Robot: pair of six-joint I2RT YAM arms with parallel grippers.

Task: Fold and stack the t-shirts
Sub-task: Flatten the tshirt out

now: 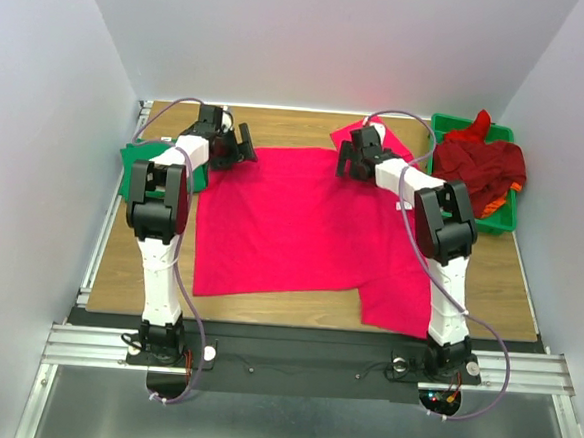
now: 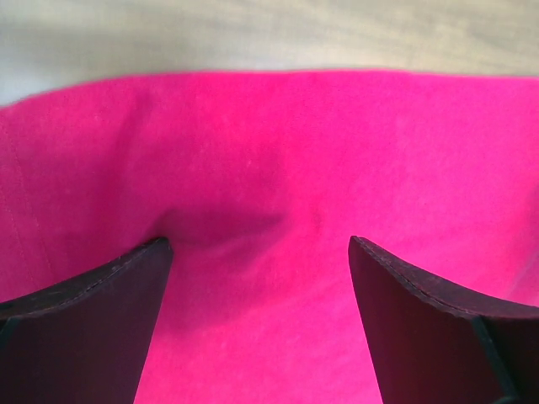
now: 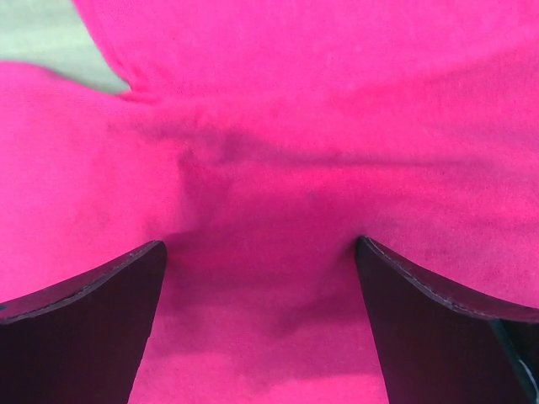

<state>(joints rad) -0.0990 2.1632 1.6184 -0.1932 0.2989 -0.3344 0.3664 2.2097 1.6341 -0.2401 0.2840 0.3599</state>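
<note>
A bright pink-red t-shirt (image 1: 292,219) lies spread flat on the wooden table. My left gripper (image 1: 245,146) is open over its far left corner; in the left wrist view (image 2: 257,244) its fingers (image 2: 101,311) stand apart with pink cloth (image 2: 269,168) between them. My right gripper (image 1: 353,163) is open over the shirt's far right part near a sleeve; the right wrist view (image 3: 261,248) shows wrinkled pink cloth (image 3: 278,101) between its spread fingers (image 3: 438,320). A folded green shirt (image 1: 141,158) lies at the far left under my left arm. Dark red and orange shirts (image 1: 481,167) are piled at the right.
A green plastic tray (image 1: 447,125) at the far right holds the pile of shirts. White walls close in the table on the left, back and right. A metal rail (image 1: 302,355) runs along the near edge by the arm bases.
</note>
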